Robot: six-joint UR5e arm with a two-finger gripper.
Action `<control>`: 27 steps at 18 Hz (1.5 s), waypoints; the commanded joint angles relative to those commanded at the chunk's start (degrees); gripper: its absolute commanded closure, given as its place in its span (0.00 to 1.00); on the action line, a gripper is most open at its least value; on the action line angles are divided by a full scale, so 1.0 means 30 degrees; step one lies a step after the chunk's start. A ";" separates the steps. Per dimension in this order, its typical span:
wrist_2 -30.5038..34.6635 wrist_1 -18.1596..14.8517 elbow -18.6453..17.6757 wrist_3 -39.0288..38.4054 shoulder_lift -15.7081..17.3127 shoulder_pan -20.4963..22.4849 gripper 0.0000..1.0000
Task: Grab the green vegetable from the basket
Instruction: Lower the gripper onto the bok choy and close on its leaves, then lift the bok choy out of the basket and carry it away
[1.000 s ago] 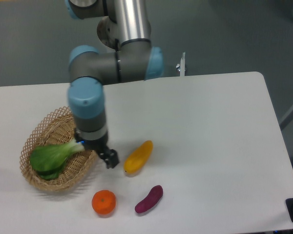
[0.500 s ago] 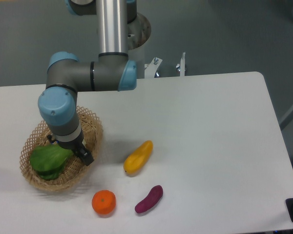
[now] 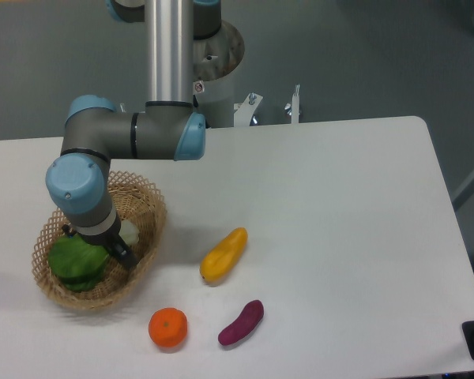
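**Desk:** Where's the target?

**Me:** I see the green vegetable (image 3: 77, 264) lying in the basket (image 3: 146, 207) at the left end of the worktop (image 3: 340, 205). Its leaves spread over the left side of the basket floor, and the white stem end points right, under my arm's wrist.

**Desk:** And the tool?

**Me:** The tool (image 3: 118, 251) is down inside the basket, right over the stem end. The wrist covers most of it; only a dark finger tip shows on each side, one near the right wall and one at the left. I cannot tell how wide the fingers stand, or whether they touch the vegetable.

**Desk:** Anything else around?

**Me:** A yellow fruit (image 3: 223, 254) lies right of the basket, apart from it. An orange (image 3: 167, 328) sits in front, with a purple sweet potato (image 3: 242, 323) just to its right.
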 joint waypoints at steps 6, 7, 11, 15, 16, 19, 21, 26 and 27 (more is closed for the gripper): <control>0.0029 0.0029 0.0088 -0.0178 -0.0411 -0.0323 0.00; 0.0029 0.0029 0.0146 -0.0294 -0.0440 -0.0323 0.00; 0.0029 0.0557 0.0205 -0.0852 -0.0471 -0.0352 0.56; -0.0029 0.0557 0.0235 -0.1114 -0.0148 -0.0382 0.68; -0.0087 0.0557 0.0263 -0.1319 -0.0031 -0.0382 0.68; -0.0614 0.0528 0.0293 -0.1555 0.0262 -0.0352 0.74; -0.0703 0.0527 0.0264 -0.1555 0.0496 -0.0323 0.74; -0.0703 0.0498 0.0322 -0.1497 0.1258 0.0348 0.74; -0.0703 0.0469 0.0322 -0.1497 0.1462 0.0670 0.74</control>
